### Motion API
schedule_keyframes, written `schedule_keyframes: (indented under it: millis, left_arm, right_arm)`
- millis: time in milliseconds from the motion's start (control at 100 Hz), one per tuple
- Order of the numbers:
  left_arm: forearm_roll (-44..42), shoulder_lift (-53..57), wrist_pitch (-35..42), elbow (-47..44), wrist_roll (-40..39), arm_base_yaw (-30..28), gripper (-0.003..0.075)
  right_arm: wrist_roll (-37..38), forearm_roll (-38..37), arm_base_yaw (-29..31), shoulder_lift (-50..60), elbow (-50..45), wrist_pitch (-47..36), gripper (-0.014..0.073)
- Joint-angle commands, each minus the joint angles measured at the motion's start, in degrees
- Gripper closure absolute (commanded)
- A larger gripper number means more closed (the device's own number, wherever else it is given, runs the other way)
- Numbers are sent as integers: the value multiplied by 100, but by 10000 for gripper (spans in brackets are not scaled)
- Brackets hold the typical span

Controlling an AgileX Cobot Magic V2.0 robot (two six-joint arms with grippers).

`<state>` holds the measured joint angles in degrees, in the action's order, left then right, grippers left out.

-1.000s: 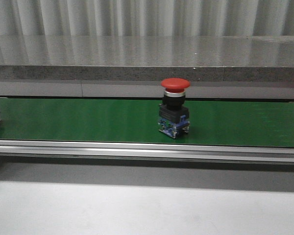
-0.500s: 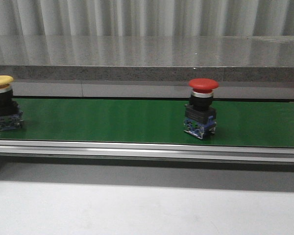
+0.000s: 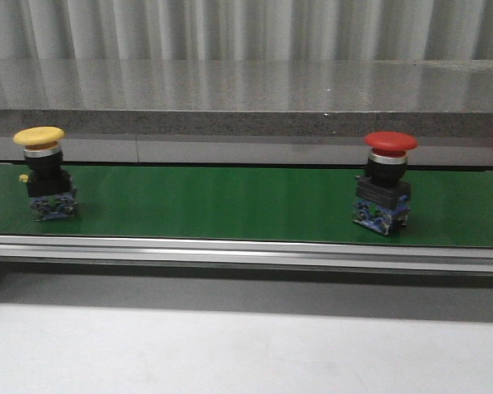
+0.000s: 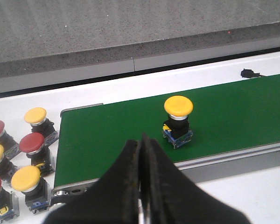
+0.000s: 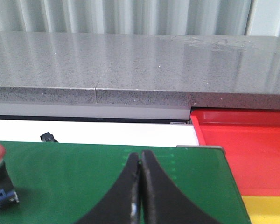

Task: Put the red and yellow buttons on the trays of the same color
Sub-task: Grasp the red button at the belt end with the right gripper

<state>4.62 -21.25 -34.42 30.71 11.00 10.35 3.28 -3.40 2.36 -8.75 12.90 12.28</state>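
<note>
Could easily miss both: red button (image 3: 384, 182) near the green belt (image 3: 222, 205)'s right end, yellow button (image 3: 43, 172) at its left end, left gripper (image 4: 141, 148) and right gripper (image 5: 140, 164) pinched closed, holding nothing, trays waiting off the right end.

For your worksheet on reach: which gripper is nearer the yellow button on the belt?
Left. The left gripper hangs well back from the yellow button; the right gripper is at the belt's far end, by the red tray.
</note>
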Motion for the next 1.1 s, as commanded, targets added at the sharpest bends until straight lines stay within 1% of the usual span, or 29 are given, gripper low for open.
schedule_keyframes:
  millis: [0, 100, 220, 290, 360, 380, 410, 430, 460, 470, 490, 500, 510, 550, 580, 620, 700, 780, 920, 1090]
  left_arm:
    - [74, -37, 384, 151, -8, 43, 741]
    - [74, -37, 384, 151, -8, 43, 741]
    - [74, -37, 384, 151, -8, 43, 741]
    - [74, -37, 384, 151, -8, 43, 741]
    - [74, -37, 384, 151, -8, 43, 741]
    - [74, -37, 384, 151, -8, 43, 741]
    - [74, -37, 384, 151, -8, 43, 741]
    - [74, -37, 384, 151, -8, 43, 741]
    - [74, -37, 384, 151, -8, 43, 741]
    - [74, -37, 384, 151, -8, 43, 741]
    - [74, -37, 384, 151, -8, 43, 741]
    - [74, -37, 384, 151, -8, 43, 741]
    - [74, -37, 384, 151, -8, 43, 741]
    - [74, -37, 384, 151, -8, 43, 741]
    - [74, -37, 384, 151, -8, 43, 741]
    - [74, -37, 384, 151, -8, 43, 741]
    - [74, -37, 384, 151, -8, 43, 741]
    - [74, -37, 384, 151, -8, 43, 741]
    - [74, -37, 384, 151, -8, 43, 741]
    - [74, -37, 384, 151, -8, 43, 741]
  right_arm:
    - [-10, -2, 40, -560, 604, -111, 659]
    - [-22, -2, 14, -1189, 1197, 630, 659]
    - [-28, -2, -230, -1946, 1769, 1167, 652]
    - [-28, -2, -454, -2392, 2093, 1492, 610]
    - [-28, 30, -714, -2828, 2435, 1878, 513]
    - [-28, 30, -789, -2960, 2534, 1983, 473]
    - [-28, 30, -901, -3131, 2661, 2107, 396]
    - [-28, 30, -942, -3258, 2752, 2188, 362]
    - [-28, 30, -1034, -3463, 2864, 2284, 272]
    - [-28, 36, -1051, -3502, 2919, 2306, 253]
    - [-28, 36, -1111, -3649, 2997, 2382, 181]
    - [-28, 36, -1111, -3649, 3021, 2404, 181]
    - [-28, 36, -1137, -3718, 3046, 2422, 146]
    - [-28, 36, -1203, -3899, 3196, 2548, 55]
    - [-28, 67, -1235, -4080, 3300, 2655, 11]
    - [-28, 158, -1252, -4266, 3460, 2846, -23]
    - [-28, 378, -1251, -4698, 3745, 3246, -19]
    - [-56, 385, -1251, -5096, 4024, 3686, -19]
    - [-107, 475, -1251, -5755, 4390, 4215, -19]
    - [-131, 480, -1207, -6410, 4615, 4239, -19]
